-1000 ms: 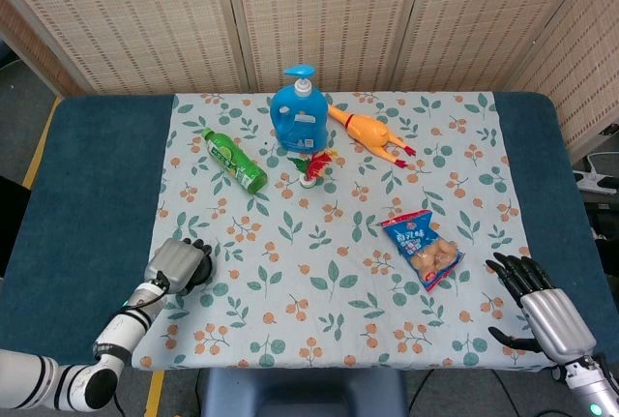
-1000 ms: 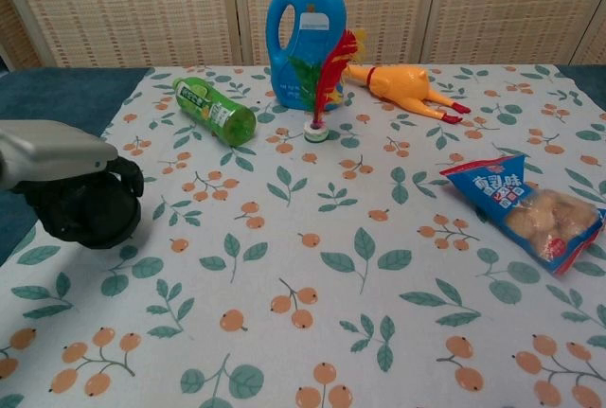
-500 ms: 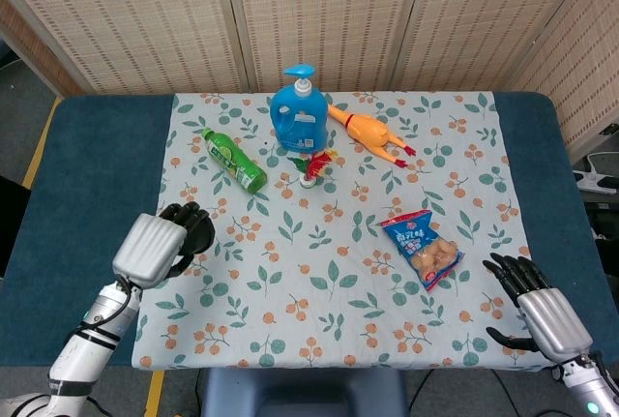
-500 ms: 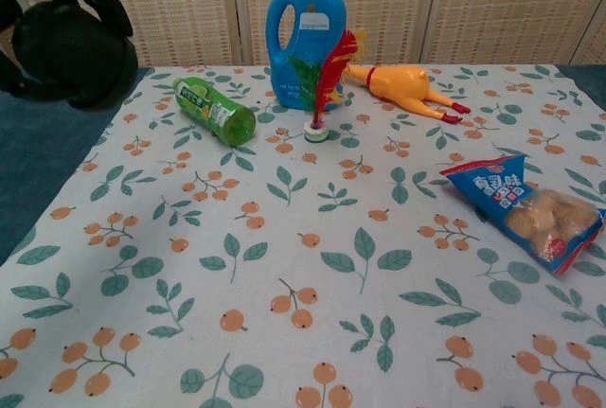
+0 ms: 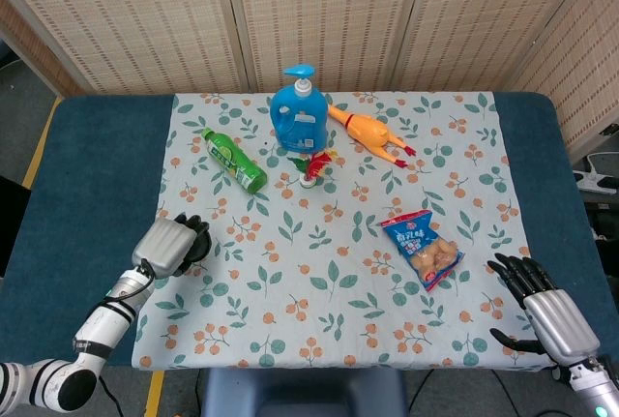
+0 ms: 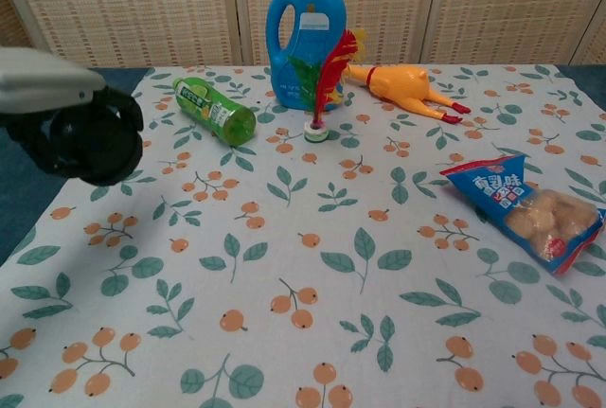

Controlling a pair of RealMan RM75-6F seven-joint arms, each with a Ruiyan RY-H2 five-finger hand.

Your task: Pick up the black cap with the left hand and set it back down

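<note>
Head view shows right hand [image 5: 546,309] open; chest view lacks it

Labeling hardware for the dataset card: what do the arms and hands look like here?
Both hands, left hand and right hand, have a silver-grey ribbed back shell and black fingers. The left forearm is white with black bands at the wrist; the right arm is mostly out of frame.

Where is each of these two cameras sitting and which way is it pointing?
Head view: high above the near table edge, looking steeply down on the whole tablecloth; shows the left robot hand gripping the black cap, and the right robot hand.
Chest view: low at the near edge, facing across the table toward the screens; shows only the left robot hand.
Shared: left robot hand, cap, blue detergent bottle, snack bag.
</note>
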